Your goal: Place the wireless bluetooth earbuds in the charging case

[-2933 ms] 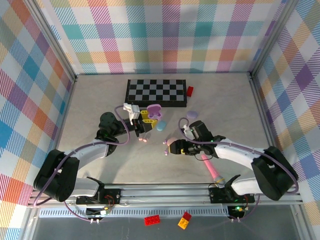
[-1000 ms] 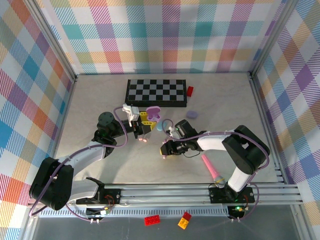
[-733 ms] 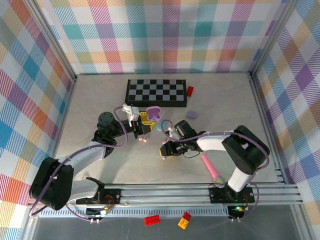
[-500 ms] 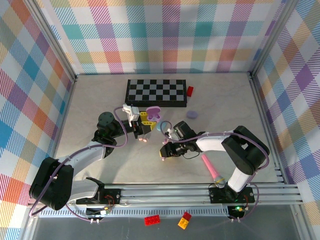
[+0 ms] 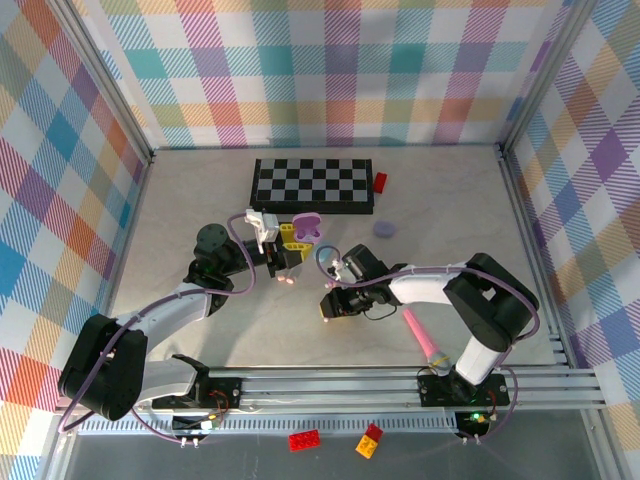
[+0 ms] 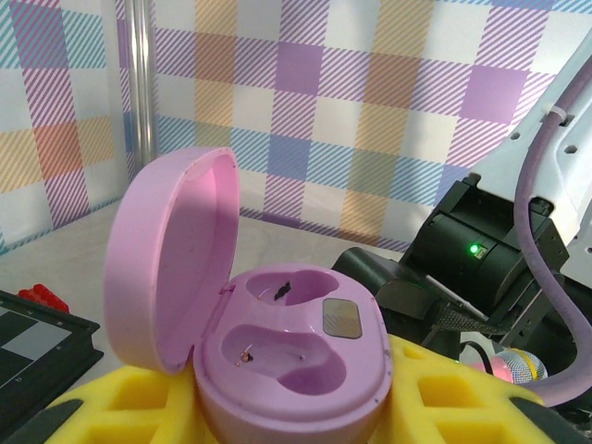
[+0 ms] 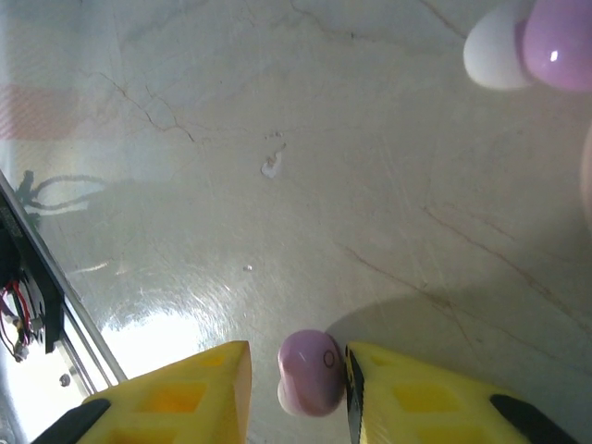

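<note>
My left gripper [image 5: 285, 252] [image 6: 296, 418] is shut on the lilac charging case [image 6: 294, 356], which it holds between yellow fingers [image 6: 458, 398]. The lid [image 6: 166, 254] stands open and both wells are empty. The case's lid [image 5: 307, 222] also shows from above. My right gripper [image 5: 328, 306] [image 7: 298, 381] is low over the table, its jaws open round a lilac earbud [image 7: 312, 373]. The bud lies on the table and touches the right finger, with a small gap to the left finger [image 7: 199, 393]. A second lilac-and-white earbud [image 7: 525, 43] lies further off.
A teal pebble [image 5: 322, 253] lies just behind the right gripper and a lilac pebble [image 5: 384, 228] further back right. A chessboard [image 5: 313, 185] and red brick [image 5: 380, 182] are at the back. A pink stick [image 5: 422, 338] lies near the front rail.
The right gripper has crept slightly forward and down, and its jaws have narrowed round the lilac earbud. The left arm holds the open case still.
</note>
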